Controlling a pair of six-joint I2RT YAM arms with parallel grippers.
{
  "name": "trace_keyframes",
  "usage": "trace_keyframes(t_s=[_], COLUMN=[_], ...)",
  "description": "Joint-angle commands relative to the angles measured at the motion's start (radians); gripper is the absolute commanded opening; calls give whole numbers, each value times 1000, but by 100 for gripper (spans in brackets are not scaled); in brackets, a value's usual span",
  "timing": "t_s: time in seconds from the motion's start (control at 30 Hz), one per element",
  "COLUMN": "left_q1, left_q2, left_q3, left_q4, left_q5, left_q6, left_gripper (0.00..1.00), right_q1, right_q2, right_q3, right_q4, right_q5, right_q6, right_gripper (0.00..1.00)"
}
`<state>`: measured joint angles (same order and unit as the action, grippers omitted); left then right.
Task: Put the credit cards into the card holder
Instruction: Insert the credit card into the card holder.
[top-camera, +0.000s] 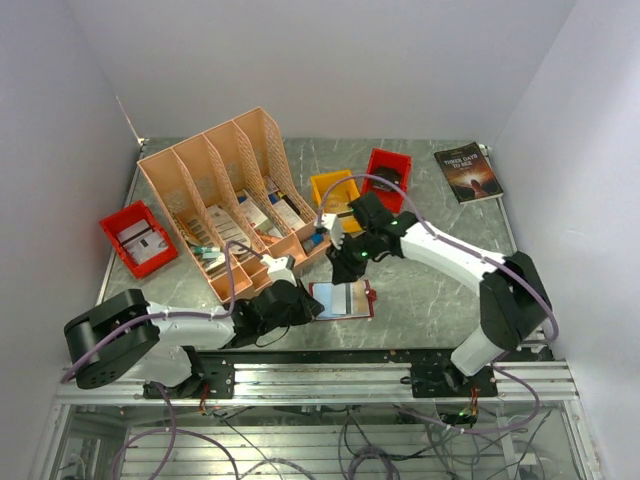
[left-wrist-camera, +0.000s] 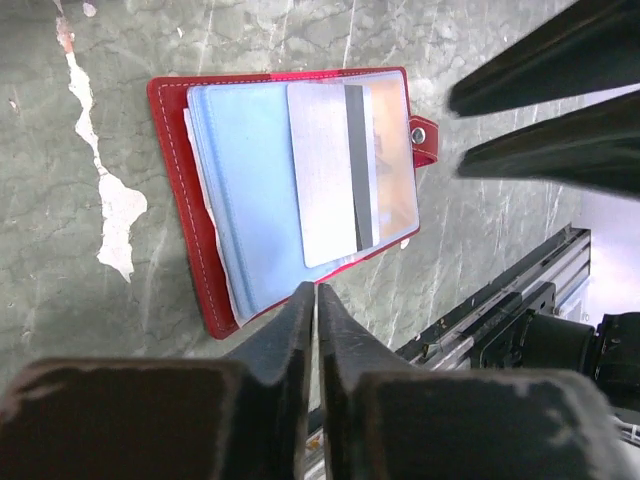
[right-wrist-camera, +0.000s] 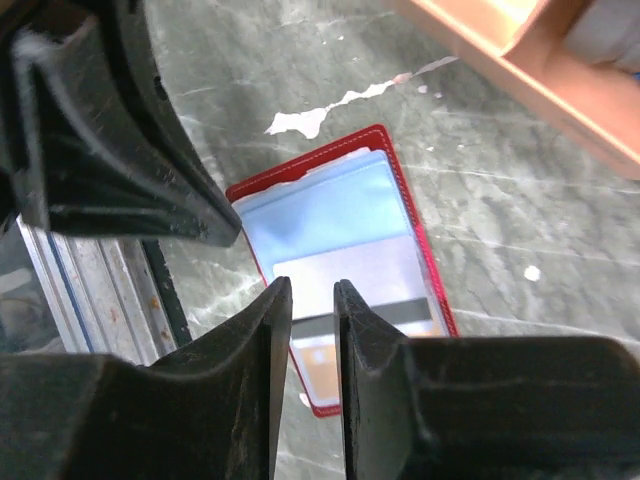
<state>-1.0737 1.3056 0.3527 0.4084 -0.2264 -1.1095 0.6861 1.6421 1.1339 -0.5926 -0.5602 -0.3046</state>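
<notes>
The red card holder (top-camera: 342, 299) lies open on the table, its clear pockets facing up (left-wrist-camera: 250, 190) (right-wrist-camera: 335, 210). A greyish credit card (left-wrist-camera: 325, 185) with a dark stripe lies across the pockets (right-wrist-camera: 365, 280); I cannot tell if it sits inside one. An orange card face (left-wrist-camera: 395, 150) shows beneath the clear plastic. My left gripper (left-wrist-camera: 317, 290) hovers at the holder's near-left edge (top-camera: 305, 305), jaws together with nothing between them. My right gripper (right-wrist-camera: 312, 290) hangs just above the grey card (top-camera: 345, 262), its jaws a narrow gap apart and empty.
A peach file organiser (top-camera: 235, 195) holding leaflets stands behind the holder. A red bin (top-camera: 138, 237) is at the left; a yellow bin (top-camera: 335, 190) and another red bin (top-camera: 388, 170) sit behind the right arm. A dark book (top-camera: 468, 171) lies back right. The metal rail (top-camera: 320, 375) runs along the near edge.
</notes>
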Motion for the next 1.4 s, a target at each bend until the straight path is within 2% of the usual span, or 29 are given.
trace_keyframes(t_s=[0.0,0.03,0.13,0.23,0.43,0.6,0.7,1.37], left_q1=[-3,-3,-3,-2,16,37,44,51], left_q2=[6,10,33,71,138,177,197,324], left_q3=[63,80,119,168,237,241,246,285], left_q4=[-64,-84,-122,-179,-223,-201,-195,-126], left_q5=[-34,-42,-54,-68,-54,-35,-26,40], left_q6=[52,59,75,96,117,118,121,133], left_gripper=[11,8,7,7,7,7,7,7], right_q1=[-83,-101,-142,-222,-288,-287,-287,-234], right_q2=[-117,-148,-216,-268,-245,-85,-43,47], right_q3=[-63,-85,-172,-229,-295,-253,-249,-220], right_q4=[-55,-58,-55,-53,-63,-152,-149,-78], right_q5=[-103,-76,-26,14,23,-33,-23,18], right_q6=[-189,-220,-289,-330,-363,-395,-379,-284], right_gripper=[25,24,18,0,0,0,0,0])
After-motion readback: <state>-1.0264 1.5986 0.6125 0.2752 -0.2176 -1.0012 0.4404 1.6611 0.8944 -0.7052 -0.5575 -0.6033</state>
